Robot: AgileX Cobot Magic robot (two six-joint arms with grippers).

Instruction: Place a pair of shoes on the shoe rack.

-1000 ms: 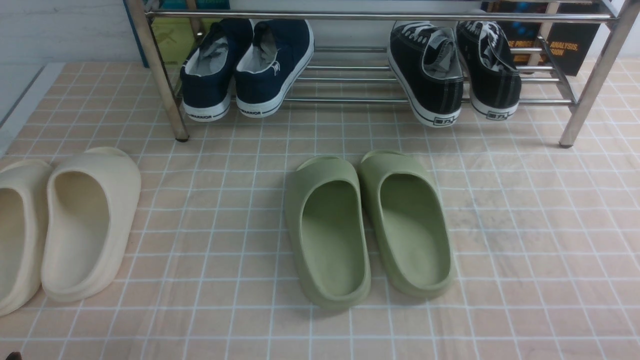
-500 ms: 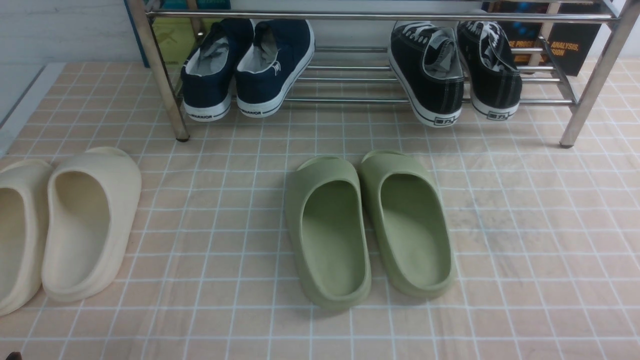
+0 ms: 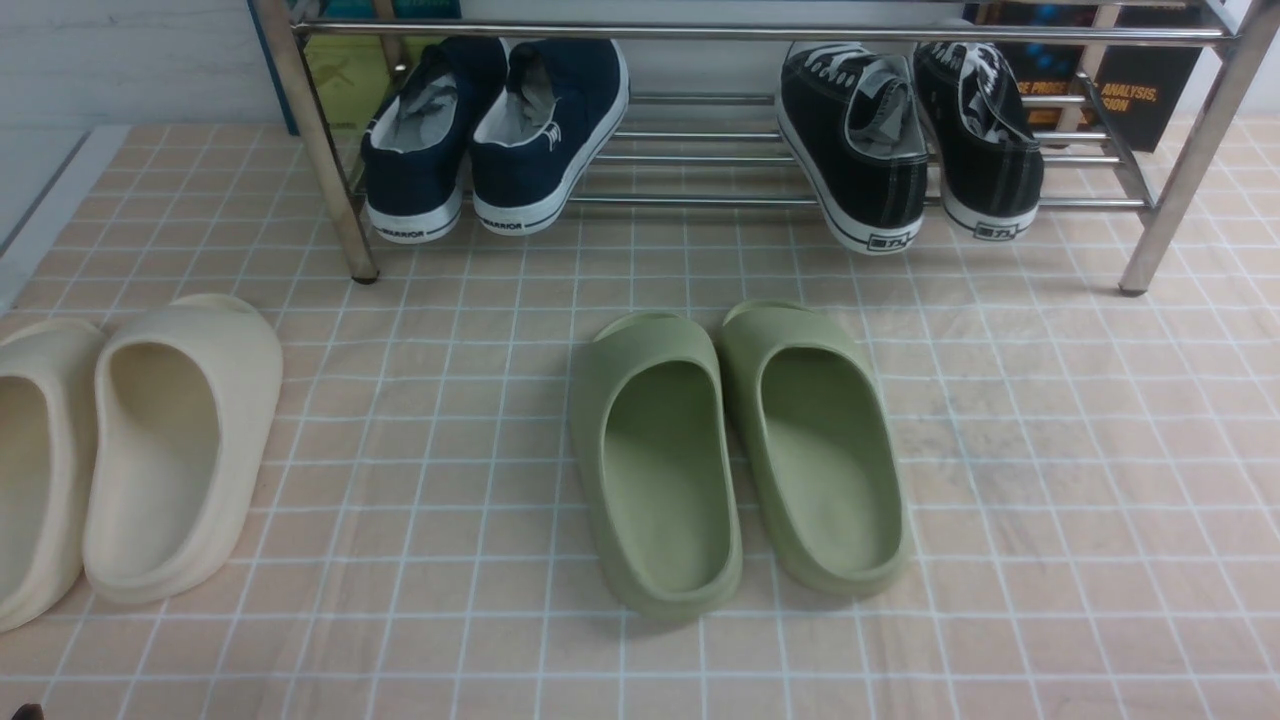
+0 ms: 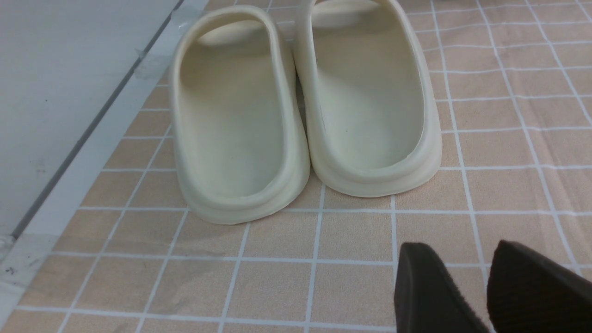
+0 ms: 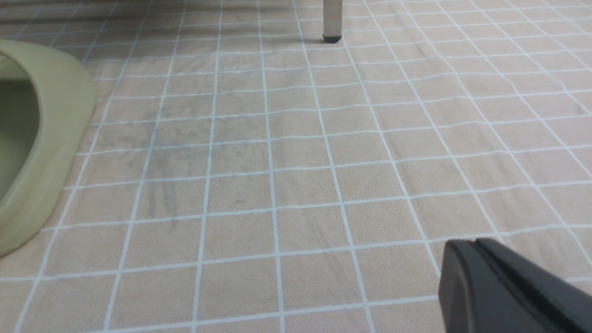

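The pair of shoes, two black sneakers (image 3: 868, 150) (image 3: 985, 140) with white soles, rests heels-out on the lower bars of the chrome shoe rack (image 3: 700, 200) at its right end. Neither arm reaches into the front view. In the left wrist view my left gripper (image 4: 455, 252) hangs open over bare tiles, nothing between its fingers, just short of the cream slides (image 4: 370, 92). My right gripper (image 5: 471, 243) is shut and empty above the tiled mat, with a rack leg (image 5: 332, 21) ahead of it.
Two navy sneakers (image 3: 490, 135) sit on the rack's left end. A pair of green slides (image 3: 740, 450) lies mid-floor, with one (image 5: 32, 138) at the edge of the right wrist view. The cream slides (image 3: 130, 450) lie at the left. Books stand behind the rack.
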